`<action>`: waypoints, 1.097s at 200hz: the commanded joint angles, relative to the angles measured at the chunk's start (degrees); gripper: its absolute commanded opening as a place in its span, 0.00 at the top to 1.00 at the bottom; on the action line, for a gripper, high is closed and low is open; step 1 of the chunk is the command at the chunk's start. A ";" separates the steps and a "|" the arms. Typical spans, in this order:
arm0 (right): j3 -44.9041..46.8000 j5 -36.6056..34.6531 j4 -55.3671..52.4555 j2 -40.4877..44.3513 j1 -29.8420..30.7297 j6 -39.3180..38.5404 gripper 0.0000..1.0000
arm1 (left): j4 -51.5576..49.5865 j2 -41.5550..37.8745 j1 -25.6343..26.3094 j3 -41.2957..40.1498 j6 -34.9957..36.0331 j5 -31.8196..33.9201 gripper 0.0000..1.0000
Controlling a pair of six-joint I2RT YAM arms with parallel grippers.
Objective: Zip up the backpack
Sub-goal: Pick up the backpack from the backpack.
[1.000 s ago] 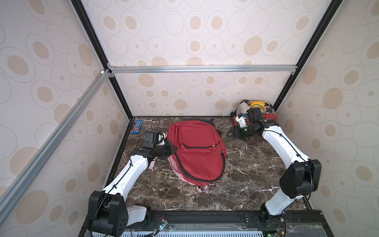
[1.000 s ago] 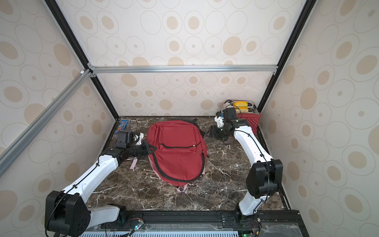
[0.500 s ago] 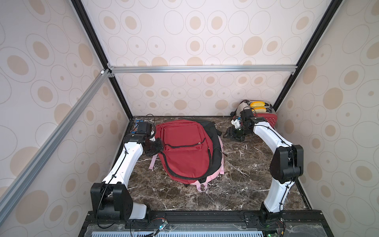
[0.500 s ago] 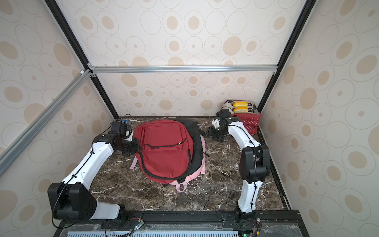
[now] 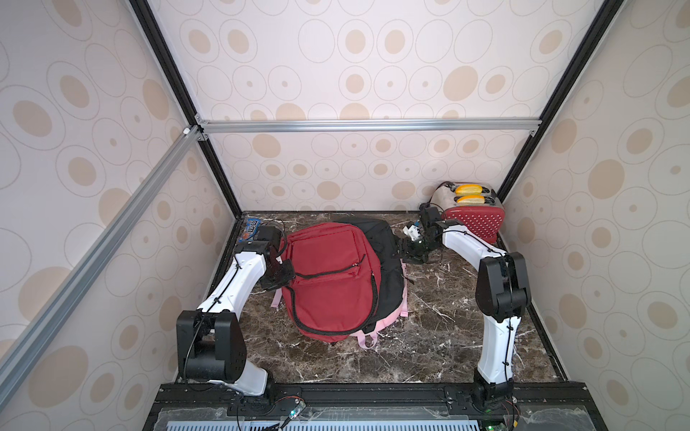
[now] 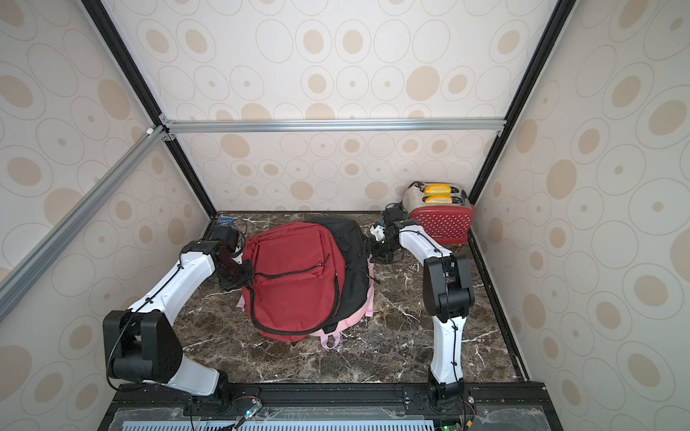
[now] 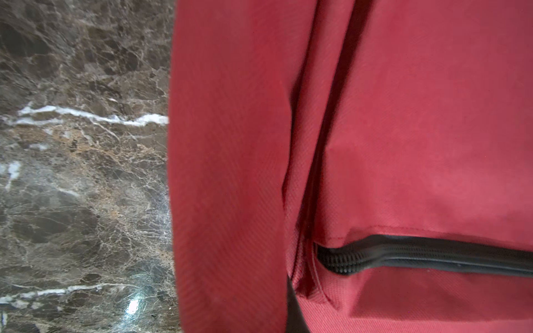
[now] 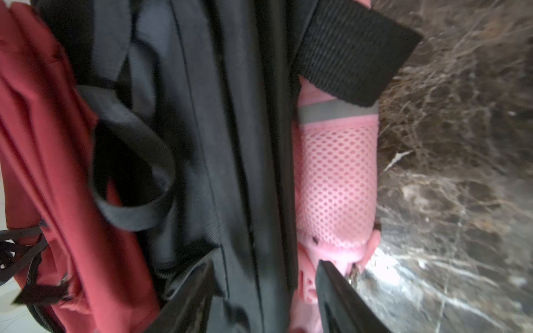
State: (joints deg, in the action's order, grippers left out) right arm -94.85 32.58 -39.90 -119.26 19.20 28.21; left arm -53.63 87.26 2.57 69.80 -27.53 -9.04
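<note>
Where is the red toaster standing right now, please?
In both top views the toaster stands in the far right corner of the table, just beyond the right claw, with the backpack to its left.

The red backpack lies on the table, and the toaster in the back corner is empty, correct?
Not empty: the toaster holds two yellow bread pieces in its slots, as both top views show. The red backpack does lie on the table.

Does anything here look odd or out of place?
Yes. The red backpack lies crookedly atop a black bag and a pink bag. A toaster in the back corner seems unrelated to bags.
</note>
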 commanded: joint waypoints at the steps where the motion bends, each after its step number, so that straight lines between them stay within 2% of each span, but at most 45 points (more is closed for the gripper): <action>1: -0.76 3.89 2.71 -1.89 0.35 0.31 0.42 | -2.25 1.25 -0.59 1.39 0.99 1.02 1.00; 20: -0.56 6.39 4.92 -2.58 0.63 1.10 0.44 | -1.49 1.97 -0.63 0.87 0.86 0.35 1.00; 30: -0.13 7.18 6.25 -2.64 0.74 1.27 0.49 | -1.15 2.15 -0.63 0.56 0.90 0.02 1.00; 35: 0.13 7.60 6.90 -2.58 0.88 1.45 0.53 | -1.05 2.27 -0.63 0.34 0.81 -0.08 1.00; 56: 1.68 8.49 8.89 -1.57 1.04 2.29 0.85 | -0.78 1.89 -0.63 -0.18 0.82 -0.26 1.00; 74: 2.73 6.49 7.98 1.37 1.02 1.64 1.00 | -0.36 1.21 -0.63 -0.71 0.32 -0.63 1.00; 106: 1.72 -1.07 0.76 8.51 1.66 -1.43 1.00 | 0.78 0.63 -0.63 -0.72 -0.80 -2.49 1.00; 139: -5.55 -15.25 -11.85 14.66 4.94 -6.39 1.00 | 2.15 0.93 -0.63 -0.02 -2.32 -4.09 1.00; 177: -12.42 -27.40 -22.30 20.76 8.42 -7.35 1.00 | 2.81 0.68 -0.63 -0.19 -3.82 -1.42 1.00; 219: -23.02 -29.48 -31.10 25.29 11.71 -7.66 1.00 | 6.17 2.82 -0.63 -1.14 -5.01 -1.62 1.00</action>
State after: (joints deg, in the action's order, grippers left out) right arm -111.55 6.70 -64.84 -97.86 29.43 22.09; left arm -50.54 89.06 2.24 68.84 -30.28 -10.90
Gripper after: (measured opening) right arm 0.094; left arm 0.094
